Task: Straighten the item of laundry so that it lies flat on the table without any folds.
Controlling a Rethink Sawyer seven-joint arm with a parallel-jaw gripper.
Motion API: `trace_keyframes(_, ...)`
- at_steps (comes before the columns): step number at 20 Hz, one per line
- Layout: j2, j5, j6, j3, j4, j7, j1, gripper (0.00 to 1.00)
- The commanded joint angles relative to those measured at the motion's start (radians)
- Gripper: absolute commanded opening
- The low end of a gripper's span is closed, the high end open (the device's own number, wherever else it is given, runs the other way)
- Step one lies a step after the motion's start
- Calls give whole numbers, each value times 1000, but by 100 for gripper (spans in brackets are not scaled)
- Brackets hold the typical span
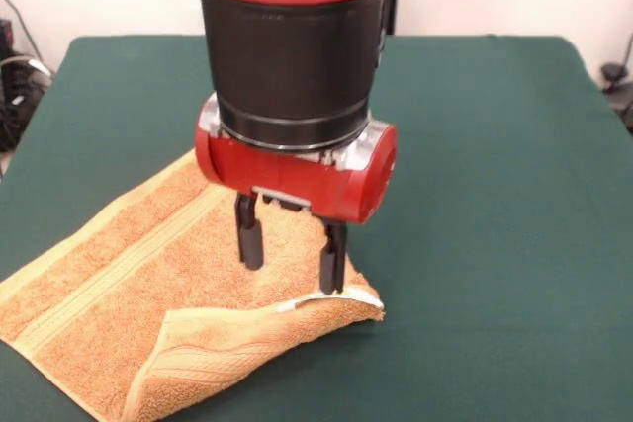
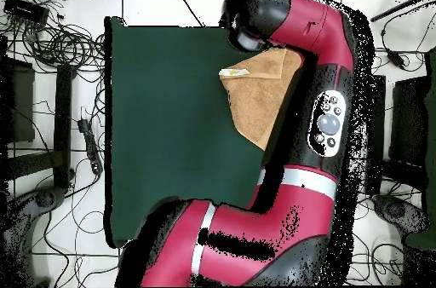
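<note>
The item of laundry (image 1: 109, 294) is an orange-tan towel with stripe bands, lying at the front left of the green table (image 1: 495, 145). Its near edge is folded back over itself, and a thin white strip (image 1: 336, 298) shows along the folded corner at the right. My gripper (image 1: 292, 269) hangs straight down over that right corner, open, with the fingertips well above the cloth and nothing between them. In the overhead view the towel (image 2: 264, 97) lies at the table's (image 2: 170, 114) right side, partly under the arm, which hides the gripper.
The red and black arm (image 2: 324, 89) crosses the table's right side in the overhead view. Cables and stands (image 2: 51, 46) lie on the floor around the table. The table's edges are far from the towel on the right of the front view.
</note>
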Motion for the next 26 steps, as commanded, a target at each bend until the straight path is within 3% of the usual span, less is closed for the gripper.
trace_keyframes(1,9,-46,-102,47,261,164,18,100)
trace_keyframes(14,13,-54,-178,68,334,166,19,100)
trace_keyframes(26,46,-68,-236,102,315,84,-29,100)
